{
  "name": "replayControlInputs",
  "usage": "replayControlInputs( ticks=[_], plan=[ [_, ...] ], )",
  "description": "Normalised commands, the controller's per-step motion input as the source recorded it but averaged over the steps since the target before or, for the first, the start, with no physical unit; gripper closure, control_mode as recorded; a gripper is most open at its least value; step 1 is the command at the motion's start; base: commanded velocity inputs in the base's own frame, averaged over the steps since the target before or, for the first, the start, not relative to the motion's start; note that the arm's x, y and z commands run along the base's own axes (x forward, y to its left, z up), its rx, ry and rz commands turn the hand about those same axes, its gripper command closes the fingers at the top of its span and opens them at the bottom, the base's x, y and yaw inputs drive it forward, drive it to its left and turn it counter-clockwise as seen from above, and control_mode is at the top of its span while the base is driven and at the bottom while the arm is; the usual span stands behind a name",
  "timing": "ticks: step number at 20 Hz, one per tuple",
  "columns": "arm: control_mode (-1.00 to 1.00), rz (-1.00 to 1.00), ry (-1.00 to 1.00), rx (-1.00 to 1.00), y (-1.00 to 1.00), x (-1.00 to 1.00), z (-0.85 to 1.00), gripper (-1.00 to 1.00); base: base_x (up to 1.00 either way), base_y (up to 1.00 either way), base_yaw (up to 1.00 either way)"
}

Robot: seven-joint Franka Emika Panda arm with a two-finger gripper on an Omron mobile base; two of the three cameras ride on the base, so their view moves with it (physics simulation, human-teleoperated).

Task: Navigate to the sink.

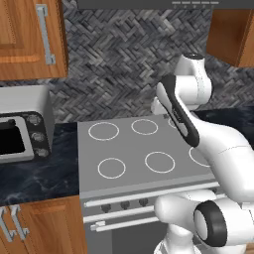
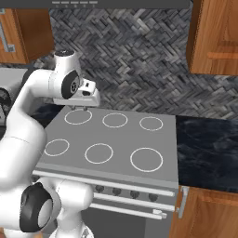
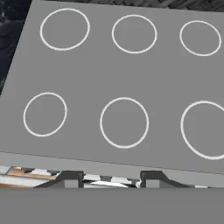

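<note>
The black double-basin sink is out of view. My arm is folded in front of the stove, and my gripper (image 2: 82,108) hangs near the middle of its front edge. In the hand view the gripper (image 3: 111,178) looks straight down on the cooktop; its two dark fingertips (image 3: 70,177) stand apart with nothing between them, so it is open.
A grey stovetop (image 1: 134,149) with several white burner rings lies directly ahead, with oven knobs and a handle (image 2: 125,197) below. A microwave (image 1: 22,131) sits on the dark marble counter (image 1: 39,176) at left. More dark counter (image 2: 207,151) extends right. Wooden cabinets (image 2: 216,37) hang above.
</note>
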Motion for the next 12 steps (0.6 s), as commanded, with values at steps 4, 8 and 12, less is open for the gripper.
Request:
replayControlInputs(
  ticks=[4, 8, 12],
  plan=[
    [-1.00, 0.02, -0.10, -0.01, 0.04, -0.56, -0.02, -1.00, 0.00, 0.00, 0.00],
    [-1.00, 0.03, -0.21, 0.00, 0.01, -0.98, -0.07, -1.00, 0.00, 0.00, 0.00],
    [1.00, -0.03, -0.08, 0.00, -0.05, -0.25, -0.01, -1.00, -0.75, -0.34, -0.28]
  ],
)
